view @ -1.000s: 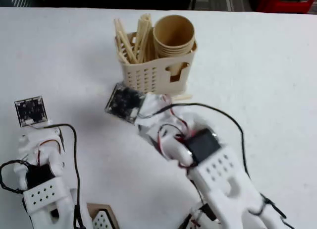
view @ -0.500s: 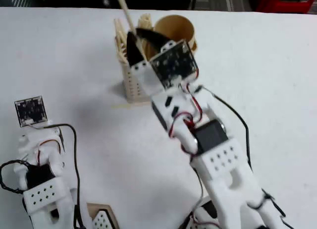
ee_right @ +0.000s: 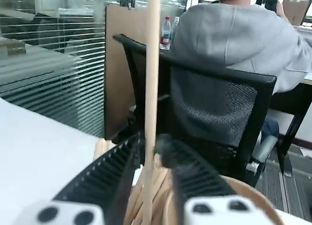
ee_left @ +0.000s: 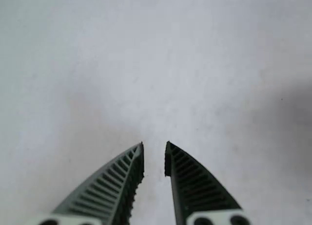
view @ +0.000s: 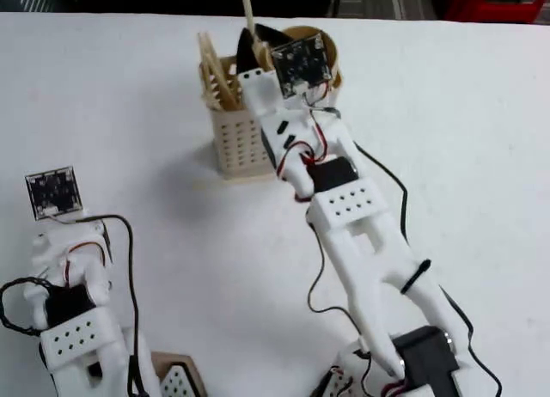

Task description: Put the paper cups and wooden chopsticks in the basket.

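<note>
A cream slotted basket (view: 241,139) stands at the far middle of the table. Several wooden chopsticks (view: 216,77) stick up from its left half, and stacked paper cups (view: 331,70) fill its right half. My right gripper (view: 255,46) hangs over the basket, shut on one wooden chopstick (view: 247,10) that stands nearly upright above the others. In the right wrist view that chopstick (ee_right: 151,88) runs between the dark fingers (ee_right: 117,166), with the basket's chopsticks (ee_right: 156,186) and a cup rim (ee_right: 248,191) below. My left gripper (ee_left: 154,148) rests near the front left, slightly open over bare table.
The white table (view: 129,96) has free room to the left and right of the basket. My left arm (view: 69,277) sits at the front left corner. A black office chair (ee_right: 214,108) stands beyond the table's far edge.
My right arm rose from the table in front of the basket, lifting a chopstick, and swung it upright over the basket. The left arm stayed still.
</note>
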`<state>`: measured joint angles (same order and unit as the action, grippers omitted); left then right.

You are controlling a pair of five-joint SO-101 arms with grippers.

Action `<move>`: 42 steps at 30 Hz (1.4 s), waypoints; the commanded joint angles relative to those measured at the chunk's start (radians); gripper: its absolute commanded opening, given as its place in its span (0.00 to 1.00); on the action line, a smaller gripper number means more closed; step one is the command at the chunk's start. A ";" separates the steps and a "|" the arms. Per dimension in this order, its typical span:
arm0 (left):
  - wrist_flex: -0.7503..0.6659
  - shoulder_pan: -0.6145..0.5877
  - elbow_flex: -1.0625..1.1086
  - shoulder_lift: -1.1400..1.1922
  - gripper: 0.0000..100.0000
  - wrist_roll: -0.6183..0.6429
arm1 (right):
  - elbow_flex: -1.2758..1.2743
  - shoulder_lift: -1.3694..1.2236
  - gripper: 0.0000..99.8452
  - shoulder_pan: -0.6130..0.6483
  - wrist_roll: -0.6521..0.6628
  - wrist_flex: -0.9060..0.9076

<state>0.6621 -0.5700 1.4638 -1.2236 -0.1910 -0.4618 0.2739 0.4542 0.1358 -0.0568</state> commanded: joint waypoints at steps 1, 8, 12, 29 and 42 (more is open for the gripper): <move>-0.026 0.001 -0.049 -0.018 0.09 0.006 | 0.054 0.059 0.17 -0.005 -0.011 0.061; -0.026 0.001 -0.049 -0.018 0.09 0.006 | 0.035 0.308 0.02 -0.012 -0.011 0.423; -0.026 0.001 -0.049 -0.018 0.09 0.006 | -0.055 0.452 0.02 -0.033 -0.011 0.648; 0.017 0.042 -0.117 -0.013 0.09 0.005 | -0.664 0.823 0.02 -0.328 -0.187 0.731; 0.351 0.334 -0.385 -0.012 0.09 -0.381 | -0.865 0.834 0.02 -0.394 -0.249 0.513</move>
<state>0.9413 -0.3552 1.1738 -1.2236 -0.4074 -1.3103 1.0856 0.0706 -0.1066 0.5340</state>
